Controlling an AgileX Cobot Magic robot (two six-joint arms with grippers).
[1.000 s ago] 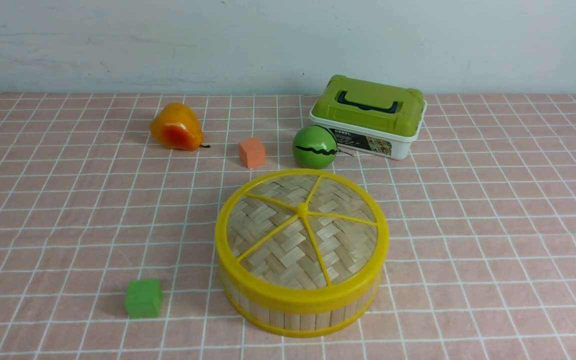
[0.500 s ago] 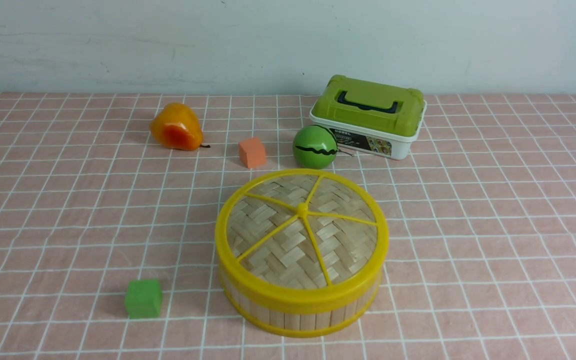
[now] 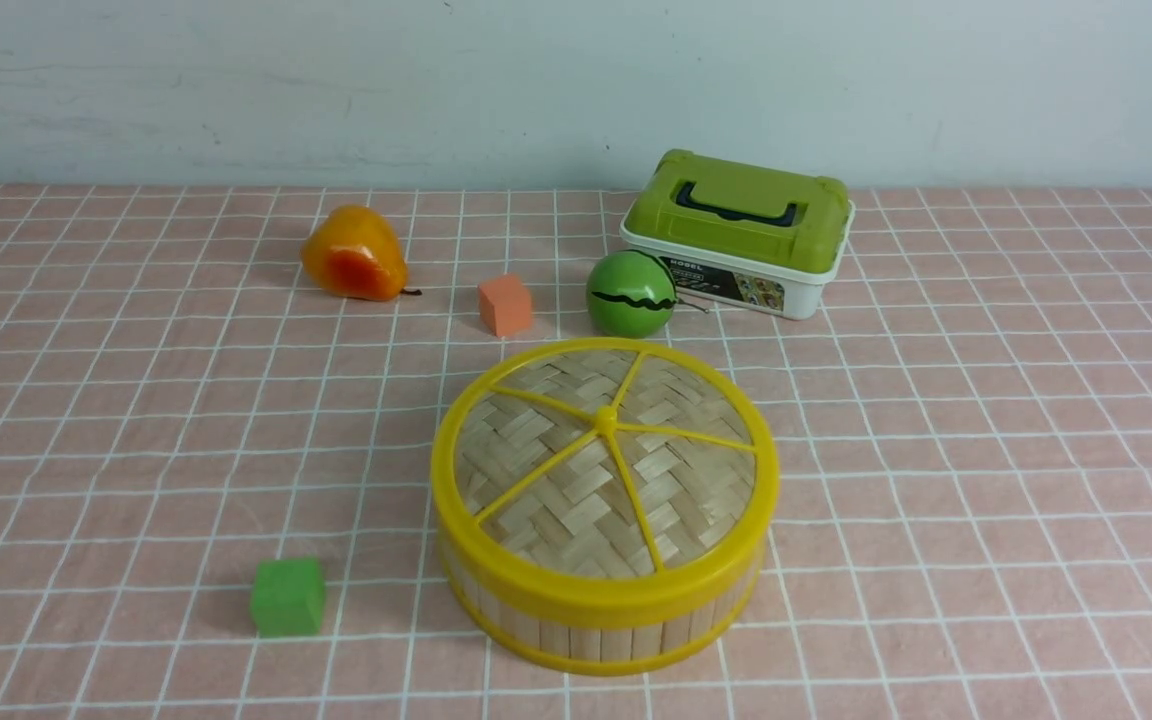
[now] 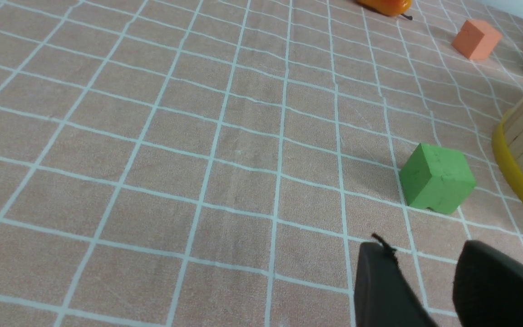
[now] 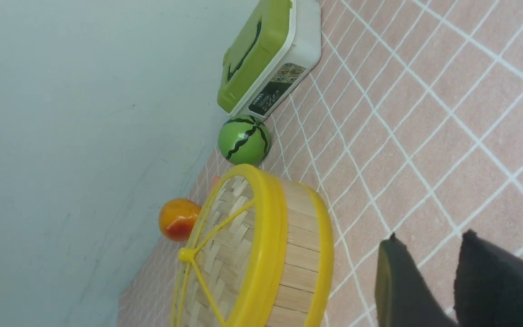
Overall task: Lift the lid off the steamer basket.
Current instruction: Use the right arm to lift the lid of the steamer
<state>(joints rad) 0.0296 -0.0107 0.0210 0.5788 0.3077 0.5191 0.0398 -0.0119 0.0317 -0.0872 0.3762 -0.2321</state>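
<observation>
**A:** Where is the lid?

**B:** The lid (image 3: pixel 604 450) lies flat on the steamer basket (image 3: pixel 596 630) and closes it. The basket stands near the front, in the middle of the checked pink cloth (image 3: pixel 986 480).

**A:** And the hands?

**B:** Neither touches it. The right gripper (image 5: pixel 431 247) is off to the basket's right, its dark fingers parted and empty. The left gripper (image 4: pixel 425 259) is also parted and empty, well short of the green cube (image 3: pixel 287 596), which lies left of the basket.

**A:** What is farther off?

**B:** Just beyond the basket is a striped green ball (image 3: pixel 630 293), with an orange cube (image 3: pixel 504 304) to its left. An orange-yellow pear (image 3: pixel 353 265) lies farther left. Right of the ball, close against it, a white box with a green top (image 3: pixel 736 235) stands near the far wall.
</observation>
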